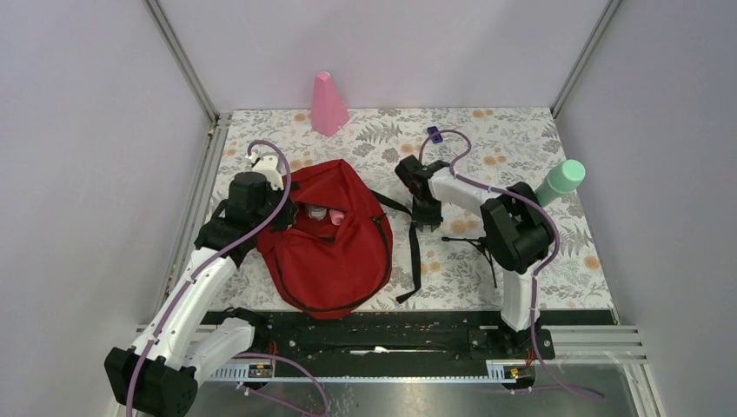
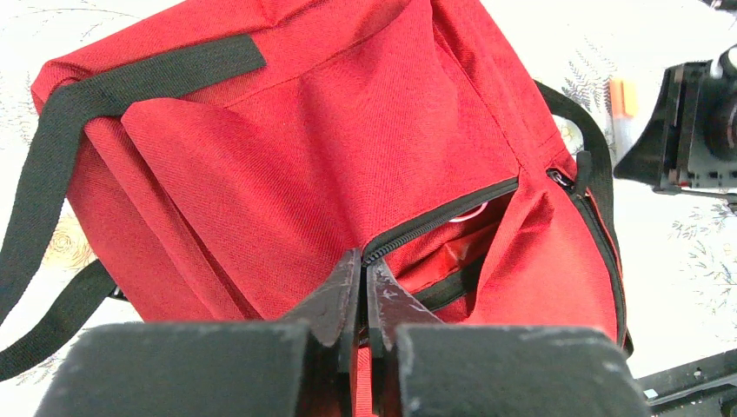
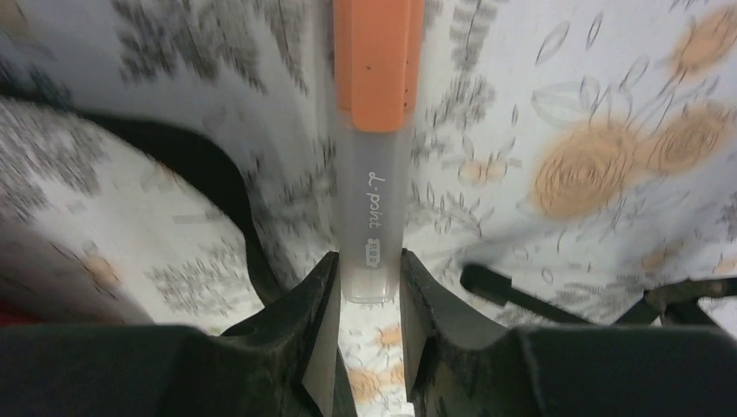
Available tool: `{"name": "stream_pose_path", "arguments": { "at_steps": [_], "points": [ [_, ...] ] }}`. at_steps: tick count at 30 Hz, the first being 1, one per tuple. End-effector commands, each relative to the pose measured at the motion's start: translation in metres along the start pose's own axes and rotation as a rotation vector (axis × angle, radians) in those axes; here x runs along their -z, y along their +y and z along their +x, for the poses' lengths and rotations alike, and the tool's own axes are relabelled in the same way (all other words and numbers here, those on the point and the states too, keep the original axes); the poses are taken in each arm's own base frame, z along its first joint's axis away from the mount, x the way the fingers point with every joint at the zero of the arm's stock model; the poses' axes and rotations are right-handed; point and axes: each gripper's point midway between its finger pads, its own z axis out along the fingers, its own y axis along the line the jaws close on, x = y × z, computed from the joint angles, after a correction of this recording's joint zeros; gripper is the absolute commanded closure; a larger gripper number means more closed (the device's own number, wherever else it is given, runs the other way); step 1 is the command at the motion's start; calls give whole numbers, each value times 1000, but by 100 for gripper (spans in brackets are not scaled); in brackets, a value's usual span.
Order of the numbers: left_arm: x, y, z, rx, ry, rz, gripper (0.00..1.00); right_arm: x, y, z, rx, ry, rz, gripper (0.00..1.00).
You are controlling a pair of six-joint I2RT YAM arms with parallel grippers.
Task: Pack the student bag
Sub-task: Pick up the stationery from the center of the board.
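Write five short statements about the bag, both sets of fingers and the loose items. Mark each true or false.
1. The left fingers are pinched on the zipper edge of the student bag. True.
2. The student bag is zipped fully shut. False: its zipper gapes open near the left fingers.
3. The right fingers clamp a marker with an orange cap. True.
4. The pink cone sits inside the bag. False: it stands on the table at the far edge, apart from the bag.
5. The green cylinder lies left of the bag. False: it is on the right, beside the right arm.
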Motion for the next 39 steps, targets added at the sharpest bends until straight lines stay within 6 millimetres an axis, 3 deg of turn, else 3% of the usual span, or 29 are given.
{"name": "stream_pose_path", "arguments": {
  "at_steps": [1, 6, 13, 24, 31, 39],
  "points": [
    [7, -8, -35, 12, -136, 30, 100, 20, -3, 27, 59, -25, 13, 86],
    [5, -8, -34, 14, -132, 32, 100, 11, -2, 50, 81, -5, 15, 81],
    [5, -8, -34, 15, -130, 32, 100, 2, 6, 47, 72, -16, -9, 68],
    [3, -7, -33, 16, -126, 28, 100, -12, 6, 60, 61, 20, -8, 55],
    [3, -7, -34, 15, -126, 24, 100, 2, 0, 44, 58, -55, 4, 71],
    [3, -6, -34, 14, -128, 22, 100, 57, -5, 6, 67, -217, 2, 83]
  ]
}}
